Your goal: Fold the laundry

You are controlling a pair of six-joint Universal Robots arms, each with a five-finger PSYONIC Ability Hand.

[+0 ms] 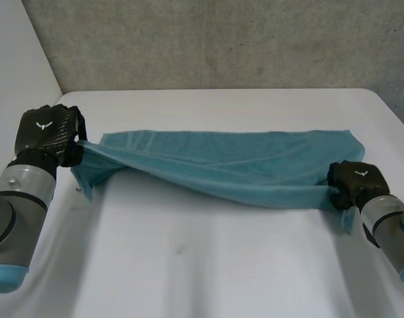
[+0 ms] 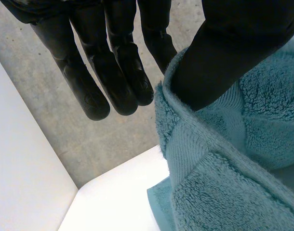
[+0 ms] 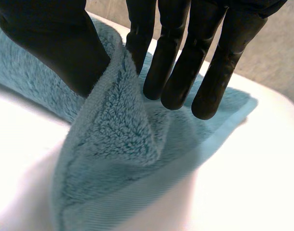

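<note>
left fingers (image 2: 96,86): straight, side by side; the one nearest the left thumb (image 2: 219,53) meets the cloth; thumb pressed into a fold of the teal towel (image 2: 233,168), clamping it
right fingers (image 3: 178,72): straight; the nearest one sits behind a raised fold, right thumb (image 3: 55,43) on the front; fold pinched between them
left hand (image 1: 46,129): on the towel's left end, lifted off the surface (image 1: 189,265); a corner hangs below it
right hand (image 1: 353,180): on the towel's right end, low, near the surface; a short tail of cloth hangs past it
towel: terry, pulled long between both hands; left end raised, middle and far edge lying on the white surface
backdrop: grey wall (image 1: 222,40) behind the surface
</note>
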